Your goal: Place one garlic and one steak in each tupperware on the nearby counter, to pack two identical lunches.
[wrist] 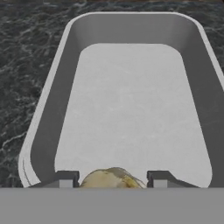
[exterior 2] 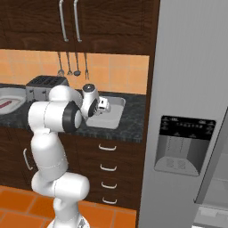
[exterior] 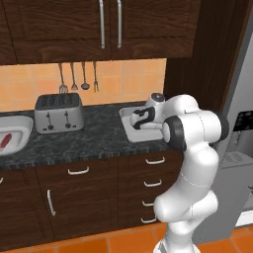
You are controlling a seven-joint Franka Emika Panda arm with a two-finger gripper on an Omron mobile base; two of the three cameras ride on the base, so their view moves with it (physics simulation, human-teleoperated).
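Note:
A pale yellowish garlic [wrist: 113,180] sits between my gripper's [wrist: 113,177] two dark finger tips, which are shut on it. Below it lies the rectangular grey-white tupperware [wrist: 48,105] on the black speckled counter [wrist: 26,52], its floor bare. In the base views my gripper [exterior: 142,121] [exterior 2: 105,107] hovers over this tray [exterior: 129,133] [exterior 2: 116,111], near its front end. The second tupperware [exterior: 22,129] [exterior 2: 12,94] lies at the far left of the counter and holds a red steak [exterior: 4,141] [exterior 2: 5,105].
A silver four-slot toaster [exterior: 58,112] [exterior 2: 41,84] stands between the two containers. Utensils [exterior: 74,76] hang on the tiled wall behind. Upper cabinets [exterior: 99,24] overhang the counter. A grey fridge [exterior 2: 191,111] stands right of the tray.

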